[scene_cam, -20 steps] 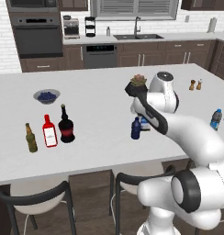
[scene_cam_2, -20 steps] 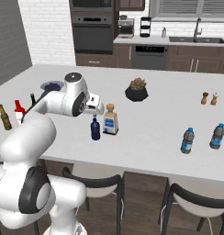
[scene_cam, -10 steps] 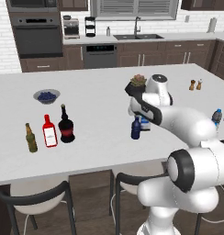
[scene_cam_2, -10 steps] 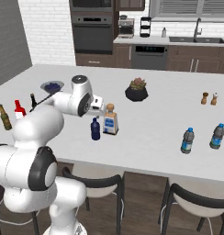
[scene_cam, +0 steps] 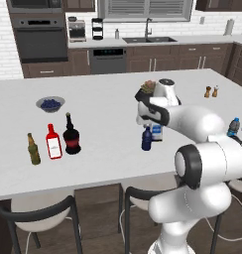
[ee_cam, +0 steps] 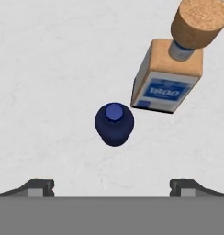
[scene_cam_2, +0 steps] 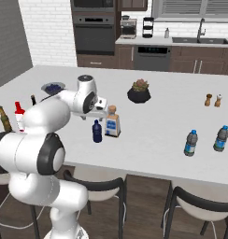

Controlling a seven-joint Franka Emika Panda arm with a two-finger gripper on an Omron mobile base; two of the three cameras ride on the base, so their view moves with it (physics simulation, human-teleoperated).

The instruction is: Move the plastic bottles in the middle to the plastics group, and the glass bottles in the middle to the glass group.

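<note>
The navy plastic bottle (ee_cam: 114, 123) stands upright mid-counter (scene_cam: 103, 119), seen from above with my open gripper (ee_cam: 111, 188) hanging over it, fingertips apart and touching nothing. The same navy bottle (scene_cam: 147, 139) (scene_cam_2: 97, 131) has the pale glass bottle (ee_cam: 171, 73) (scene_cam_2: 112, 122) with blue label and tan stopper right beside it. The squat black bottle (scene_cam: 71, 136) stands at the left next to the red bottle (scene_cam: 53, 142) and the olive-brown bottle (scene_cam: 33, 149). Two blue-capped plastic bottles (scene_cam_2: 191, 143) (scene_cam_2: 221, 138) stand at the right.
A bowl of blueberries (scene_cam: 50, 103) sits at the back left. A potted plant (scene_cam_2: 139, 91) stands behind the middle bottles, and salt and pepper shakers (scene_cam_2: 213, 100) are at the far right. Chairs (scene_cam_2: 190, 205) line the counter's near edge.
The arm has swung its hand slightly left and settled above the navy bottle. The gripper stayed open and no bottle moved.
</note>
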